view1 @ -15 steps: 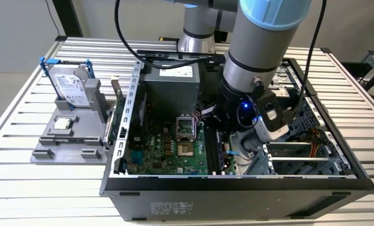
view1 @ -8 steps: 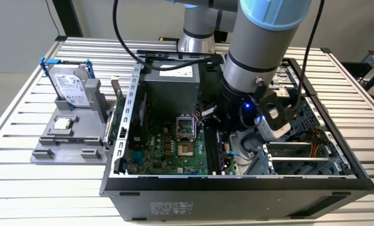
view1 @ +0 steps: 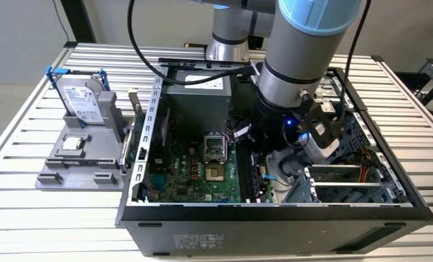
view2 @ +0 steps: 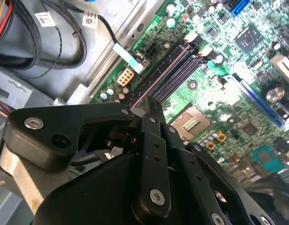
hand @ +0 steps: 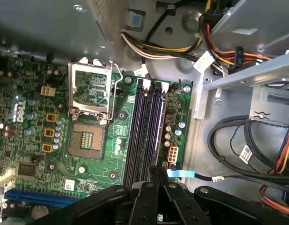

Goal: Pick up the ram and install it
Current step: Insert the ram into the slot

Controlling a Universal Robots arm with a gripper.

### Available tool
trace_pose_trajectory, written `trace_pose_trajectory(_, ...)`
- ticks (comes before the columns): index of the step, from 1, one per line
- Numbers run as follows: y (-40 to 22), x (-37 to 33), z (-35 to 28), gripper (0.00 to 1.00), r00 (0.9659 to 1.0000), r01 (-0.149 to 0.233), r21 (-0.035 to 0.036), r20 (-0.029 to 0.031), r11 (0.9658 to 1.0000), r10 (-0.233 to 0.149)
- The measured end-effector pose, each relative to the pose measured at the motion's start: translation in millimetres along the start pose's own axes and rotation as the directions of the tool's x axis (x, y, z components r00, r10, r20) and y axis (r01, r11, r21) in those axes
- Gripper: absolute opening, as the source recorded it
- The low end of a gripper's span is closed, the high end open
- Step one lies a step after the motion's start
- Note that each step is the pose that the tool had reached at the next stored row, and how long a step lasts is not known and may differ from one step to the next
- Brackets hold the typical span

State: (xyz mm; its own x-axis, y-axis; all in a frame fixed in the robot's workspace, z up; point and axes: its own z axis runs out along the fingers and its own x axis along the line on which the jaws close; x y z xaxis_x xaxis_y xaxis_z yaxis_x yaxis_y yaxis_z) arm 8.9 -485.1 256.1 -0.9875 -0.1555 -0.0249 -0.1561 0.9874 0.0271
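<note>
The gripper [hand: 157, 169] is clenched, its fingers [view2: 152, 123] drawn together. Nothing is pinched between them, and where the ram is cannot be made out. The fingertips hover directly over the memory slots [hand: 145, 131].

Both wrist views show the slots, the processor socket [hand: 90, 93] and the green motherboard [view2: 219, 79].

The exterior view shows the arm [view1: 296, 54] reaching steeply down into the open computer case [view1: 275, 210], wrist deep inside. At 9 o'clock from the case stands a grey tray [view1: 78, 164] holding a hard drive [view1: 82, 98] and a processor chip [view1: 72, 143].
</note>
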Motion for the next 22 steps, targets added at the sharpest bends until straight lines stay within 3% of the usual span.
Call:
trace_pose_trajectory(3, 0.0, 0.0, 0.0, 0.00, 0.9986, 0.052, -0.0014, -0.0014, 0.9986, -0.052)
trace_pose_trajectory(7, 0.0, 0.0, 0.0, 0.00, 0.9940, 0.109, -0.0029, -0.0028, 0.9940, -0.109)
trace_pose_trajectory(14, 0.0, 0.0, 0.0, 0.00, 0.9811, 0.193, -0.0053, -0.0048, 0.9811, -0.193)
trace_pose_trajectory(22, 0.0, 0.0, 0.0, 0.00, 0.9655, 0.260, -0.0075, -0.0062, 0.9655, -0.260)
